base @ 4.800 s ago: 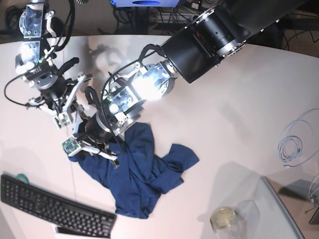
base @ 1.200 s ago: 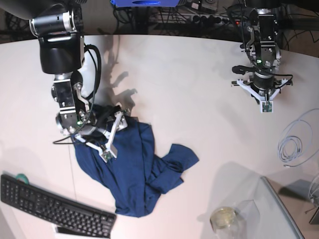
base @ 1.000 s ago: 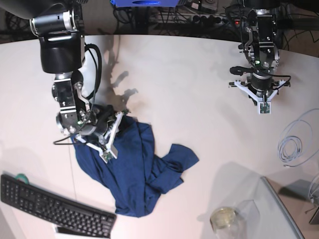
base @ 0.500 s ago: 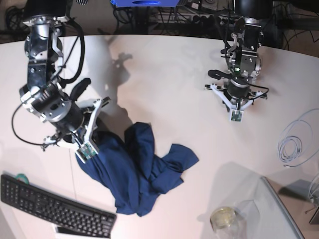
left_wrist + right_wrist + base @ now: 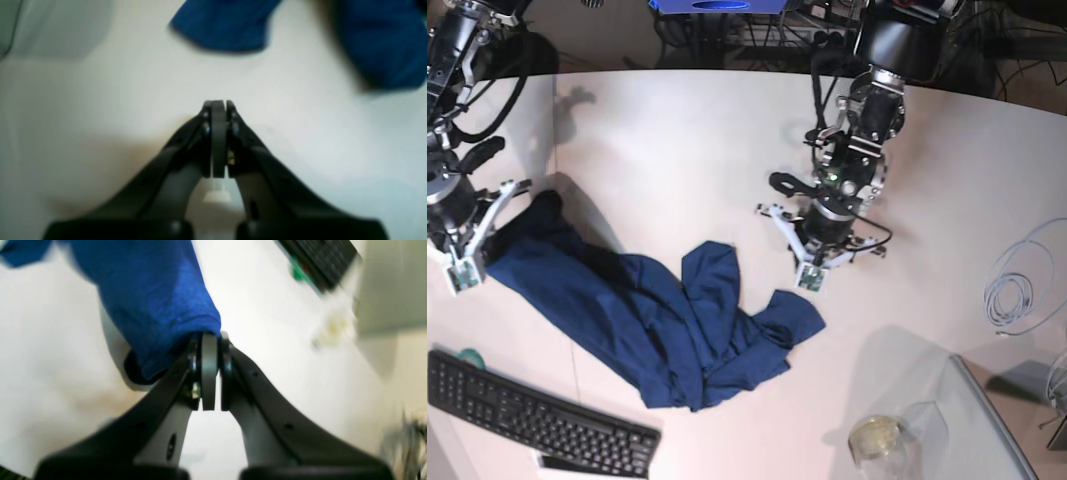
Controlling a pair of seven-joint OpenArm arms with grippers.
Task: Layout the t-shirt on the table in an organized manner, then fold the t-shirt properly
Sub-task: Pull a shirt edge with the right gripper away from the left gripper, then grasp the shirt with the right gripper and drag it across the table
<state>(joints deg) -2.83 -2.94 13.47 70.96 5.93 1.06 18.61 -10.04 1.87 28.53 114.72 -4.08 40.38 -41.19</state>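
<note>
**A:** Start with the biggest thing. What does the base view give?

**B:** The table (image 5: 677, 130), white with a curved far edge, fills nearly everything. On it lies the t-shirt (image 5: 657, 320), dark navy, stretched out in a long rumpled band from the table's left side down toward the middle, with bunched folds and a loose flap at its right end.

**A:** And the arms?

**B:** The left arm (image 5: 872, 110) (on that view's right) reaches in from the top. Its left gripper (image 5: 810, 277) points down at the table just beside the shirt's right flap, apart from the cloth. In its wrist view the left gripper (image 5: 218, 103) has its jaws pressed together with nothing between them, bare white surface below, blue cloth farther ahead.

**A:** The other one?

**B:** The right gripper (image 5: 467, 272) sits at the far left edge, at the shirt's stretched end. Its wrist view shows the right gripper (image 5: 210, 335) with jaws clamped tight on a rolled edge of the t-shirt (image 5: 156, 303), the fabric draping away from the tips. That picture is blurred, so I can't tell whether it is a hem or a sleeve end.

**A:** Smaller things?

**B:** A black keyboard (image 5: 537, 415) lies along the lower left, near the shirt but not touching. A coil of pale cable (image 5: 1017, 285) rests at the right edge. A clear glass jar (image 5: 877, 437) stands near the bottom, beside a translucent tray (image 5: 987, 430).
</note>
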